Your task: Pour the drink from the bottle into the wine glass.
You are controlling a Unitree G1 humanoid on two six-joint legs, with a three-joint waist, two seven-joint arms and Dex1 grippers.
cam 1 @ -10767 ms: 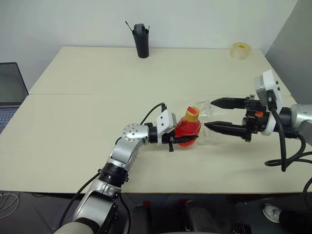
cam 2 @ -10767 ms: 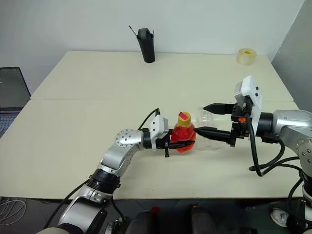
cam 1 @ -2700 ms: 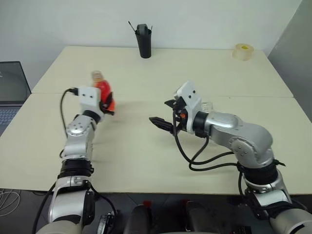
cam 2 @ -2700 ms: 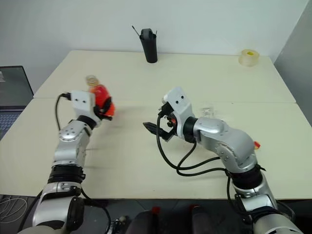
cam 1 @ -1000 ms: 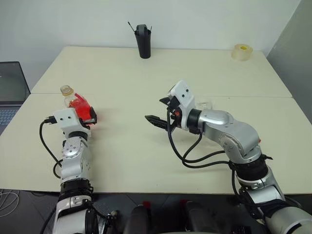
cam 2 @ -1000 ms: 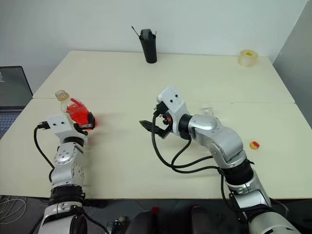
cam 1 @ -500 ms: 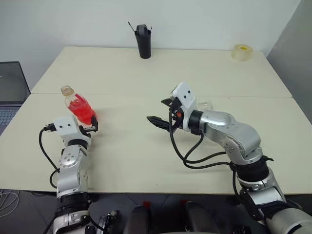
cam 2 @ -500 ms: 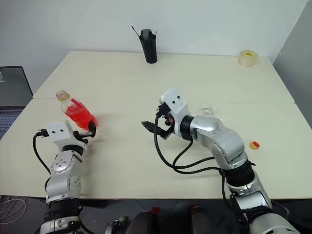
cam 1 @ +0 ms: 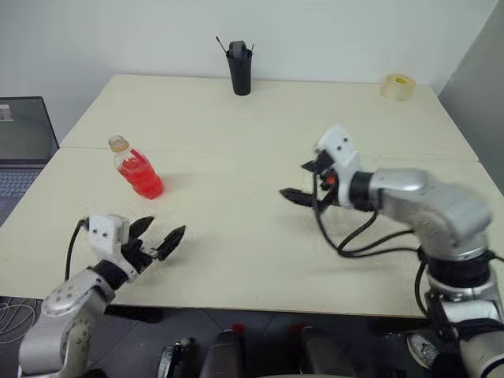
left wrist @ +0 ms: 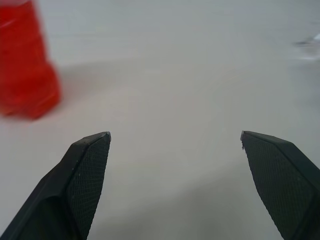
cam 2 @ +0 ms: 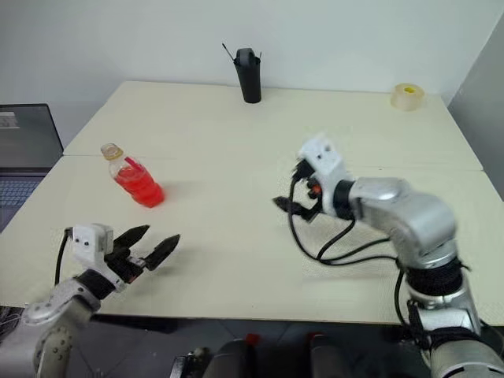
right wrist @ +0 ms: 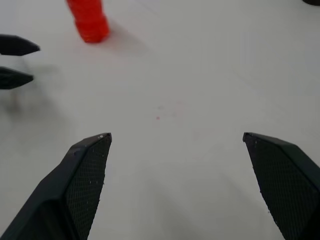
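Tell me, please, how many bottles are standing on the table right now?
1. The bottle of red drink stands alone on the table's left side, beyond the open left gripper. None seems hidden.

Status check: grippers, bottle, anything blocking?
Left gripper open, empty. Right gripper open, empty. Bottle uncapped, standing free on table, drink inside. Nothing around it.

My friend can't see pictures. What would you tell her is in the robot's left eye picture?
A small bottle of red drink stands alone on a pale table. The robot's left gripper, open and empty, sits nearer the front edge; its right gripper is open over the middle. At the far edge are a black cup and a tape roll.
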